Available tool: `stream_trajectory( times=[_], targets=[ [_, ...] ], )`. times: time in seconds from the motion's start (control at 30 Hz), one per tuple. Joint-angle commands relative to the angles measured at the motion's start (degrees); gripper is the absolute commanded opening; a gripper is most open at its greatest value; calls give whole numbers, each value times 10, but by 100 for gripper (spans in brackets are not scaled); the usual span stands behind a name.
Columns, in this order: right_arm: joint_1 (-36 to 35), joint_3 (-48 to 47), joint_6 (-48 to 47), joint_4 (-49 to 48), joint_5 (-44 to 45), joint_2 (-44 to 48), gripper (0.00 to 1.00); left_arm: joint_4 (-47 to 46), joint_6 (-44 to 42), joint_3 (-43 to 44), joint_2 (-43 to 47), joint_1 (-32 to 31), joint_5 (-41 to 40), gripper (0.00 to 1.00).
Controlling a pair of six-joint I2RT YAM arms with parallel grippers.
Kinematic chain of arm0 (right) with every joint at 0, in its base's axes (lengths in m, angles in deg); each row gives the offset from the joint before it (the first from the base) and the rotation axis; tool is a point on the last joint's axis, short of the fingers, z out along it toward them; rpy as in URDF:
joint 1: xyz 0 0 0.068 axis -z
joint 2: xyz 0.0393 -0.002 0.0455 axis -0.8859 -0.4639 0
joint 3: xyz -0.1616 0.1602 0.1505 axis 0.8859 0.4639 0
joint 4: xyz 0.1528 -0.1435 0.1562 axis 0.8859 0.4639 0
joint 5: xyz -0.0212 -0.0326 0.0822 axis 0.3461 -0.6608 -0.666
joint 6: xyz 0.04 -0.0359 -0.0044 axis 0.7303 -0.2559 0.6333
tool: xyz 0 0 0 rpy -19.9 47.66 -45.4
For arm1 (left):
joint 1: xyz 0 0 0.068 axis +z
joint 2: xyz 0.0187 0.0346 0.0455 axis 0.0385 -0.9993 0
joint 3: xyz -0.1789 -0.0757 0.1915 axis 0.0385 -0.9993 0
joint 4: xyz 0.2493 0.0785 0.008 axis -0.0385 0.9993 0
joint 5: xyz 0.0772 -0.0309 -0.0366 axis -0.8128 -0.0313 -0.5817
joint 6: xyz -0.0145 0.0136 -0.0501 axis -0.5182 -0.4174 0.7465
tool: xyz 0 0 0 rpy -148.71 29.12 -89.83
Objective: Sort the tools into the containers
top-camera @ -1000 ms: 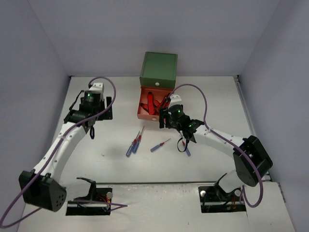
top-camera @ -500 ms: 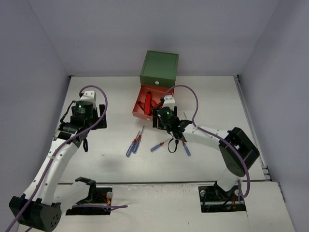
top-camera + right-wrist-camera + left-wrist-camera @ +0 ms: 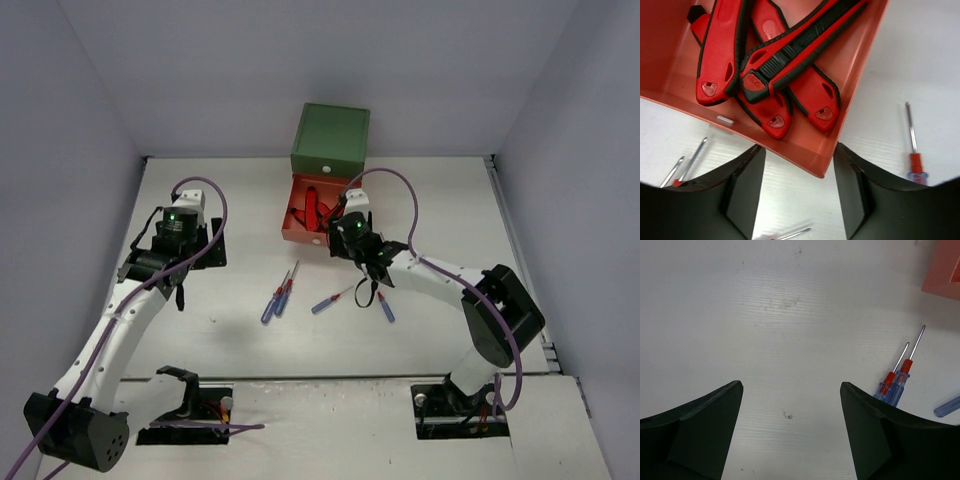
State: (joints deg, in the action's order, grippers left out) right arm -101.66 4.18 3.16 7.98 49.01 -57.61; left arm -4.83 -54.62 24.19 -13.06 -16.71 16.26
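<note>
At the far middle of the surface (image 3: 440, 200) you find the green drawer (image 3: 330, 138), its white knob (image 3: 324, 173) facing the arms. Just in front of it lies the orange-red drawer (image 3: 296, 236), open at the top. It holds a pile of chunky red-handled hand tools (image 3: 312, 208). In the right wrist view you can count at least four, overlapping one another.

Check the right tool (image 3: 799, 150) first. It hovers at the near right corner of the orange-red drawer. Its fingers are spread, and that corner shows in the gap between them. You cannot tell whether either finger touches the drawer wall. Nothing is pinched.

Next, check the left tool (image 3: 791, 385). It is spread wide over bare surface, well to the left of both drawers, with nothing between its fingers.

Five thin screwdrivers lie on the surface, nearer the arms than the orange-red drawer and all outside it:
- A pair of screwdrivers (image 3: 280, 294) lies side by side, touching, between the two tools.
- A single screwdriver (image 3: 332, 300) lies near the right tool, on its near side.
- A fourth screwdriver (image 3: 385, 307) lies just right of that one, beside the right arm.
- A fifth screwdriver lies mostly hidden under the right arm in the top view.
</note>
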Motion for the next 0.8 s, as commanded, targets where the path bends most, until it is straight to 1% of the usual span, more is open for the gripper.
stream_trajectory(
  times=[0.0, 0.2, 0.53, 0.67, 0.77],
  targets=[
    [42, -53, -38, -49, 24, 32, 41, -24, 21, 27, -8, -1, 30, 75],
    [54, -99, -48, -51, 4, 0, 38, -39, 29, 24, -14, -1, 41, 75],
    [63, -172, -42, -53, 14, -60, 42, -50, 42, 22, -20, -1, 52, 75],
    [62, -195, -55, -52, 8, -47, 44, -48, 41, 28, -10, 0, 54, 75],
    [54, -189, -64, -49, -14, -11, 47, -44, 40, 39, 2, 0, 48, 75]
  ],
)
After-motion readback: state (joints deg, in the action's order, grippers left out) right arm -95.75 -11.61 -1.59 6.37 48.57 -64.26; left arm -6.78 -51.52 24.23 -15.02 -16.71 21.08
